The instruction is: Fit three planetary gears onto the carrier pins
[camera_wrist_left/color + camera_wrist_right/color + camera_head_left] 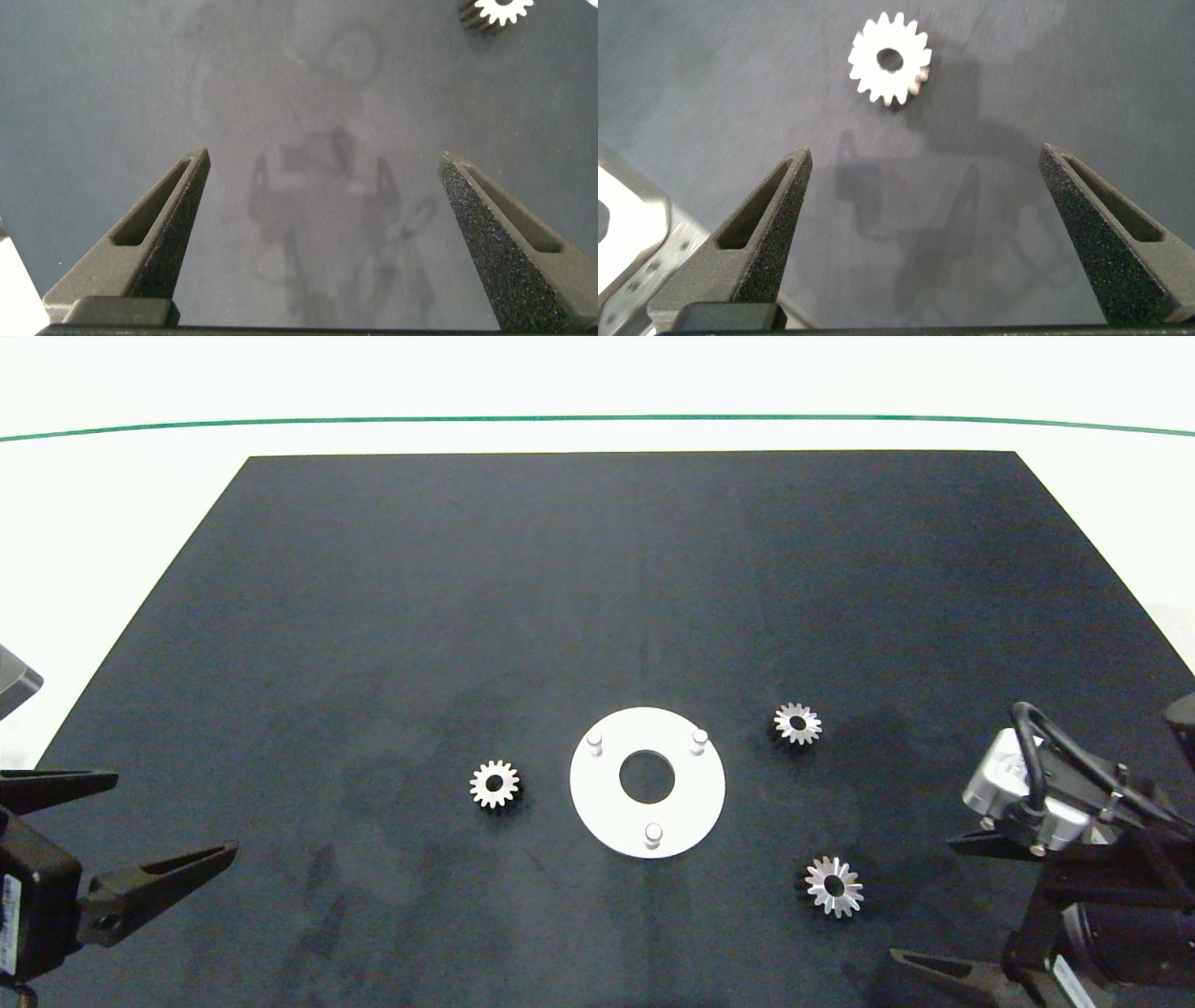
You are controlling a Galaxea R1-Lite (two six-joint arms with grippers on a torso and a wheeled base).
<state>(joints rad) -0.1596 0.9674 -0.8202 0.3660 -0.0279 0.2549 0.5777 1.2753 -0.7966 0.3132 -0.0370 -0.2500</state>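
Covering my worktop [373,616], a dark mat carries the white disc [597,803] with three bare carrier pins [653,833]; planetary gears [494,784] lie at its nine, two and four o'clock. My left gripper [131,831] and right gripper [943,905] hover wide, empty.

In the left wrist view, one planetary gear [497,13] was cut off by the picture's edge. In the head view, the right gripper [943,905] was partly hidden behind its wrist camera and cabling.
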